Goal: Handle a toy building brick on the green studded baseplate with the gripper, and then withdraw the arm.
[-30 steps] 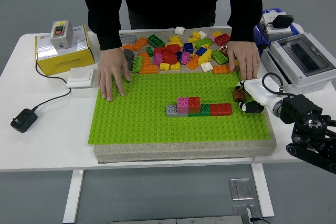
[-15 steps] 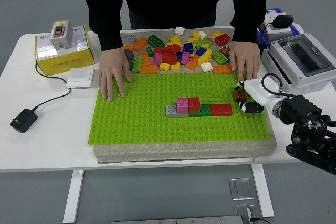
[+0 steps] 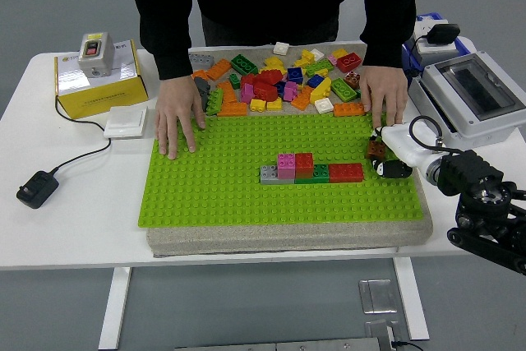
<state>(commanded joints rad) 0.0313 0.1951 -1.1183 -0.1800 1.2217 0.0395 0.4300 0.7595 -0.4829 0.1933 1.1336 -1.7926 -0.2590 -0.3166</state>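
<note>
Right hand (image 3: pixel 393 152): comes in from the 4 o'clock side of the table and sits at the 3 o'clock edge of the green studded baseplate (image 3: pixel 222 178). Its white fingers are closed around a small brown brick (image 3: pixel 376 149), with a black fingertip just below it.
Brown brick: at the baseplate's 3 o'clock edge, pinched at the tip of the right hand; whether it is pressed onto the studs or lifted just clear is hard to tell from this angle.
Built row (image 3: pixel 312 170): a grey, pink, red, green and red line of bricks near the centre of the baseplate, just toward 9 o'clock from the right hand and apart from it.
Baseplate: lies on a grey foam slab (image 3: pixel 288 236) on the white table (image 3: pixel 66 228).
Loose brick pile (image 3: pixel 283 80): many mixed-colour bricks on the slab at 12 o'clock, beyond the baseplate's far edge.
Person: stands at the far side in a black top, left-of-picture hand (image 3: pixel 177 113) flat on the baseplate's 10 o'clock corner, the other hand (image 3: pixel 384 93) resting at its 2 o'clock corner, just above the robot's hand.
Yellow box (image 3: pixel 99 80): at 10 o'clock on the table, with a grey switch unit (image 3: pixel 94 53) on top.
Grey enclosure (image 3: pixel 477 92): at 2 o'clock, its clear lid shut.
Black plug (image 3: pixel 36 187): at 9 o'clock, on a cable.
</note>
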